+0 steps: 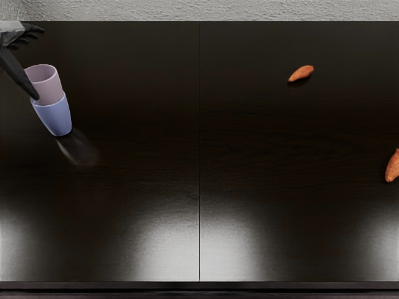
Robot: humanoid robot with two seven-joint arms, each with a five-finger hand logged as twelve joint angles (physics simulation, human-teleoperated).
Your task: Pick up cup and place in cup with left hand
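Cup in pink [51, 88] inside one blue cup [55, 117], one left hand [12, 38] spread wide, two orange sweet potatoes [301, 73]

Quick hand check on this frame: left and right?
Left hand: open, one finger alongside the pink cup.
Right hand: out of view.

Shows pale grey casing on the left hand [11, 37], changes to black along slender, segmented fingers [34, 28], and includes one long, dark, smooth-looking digit, narrowing towards the tip.
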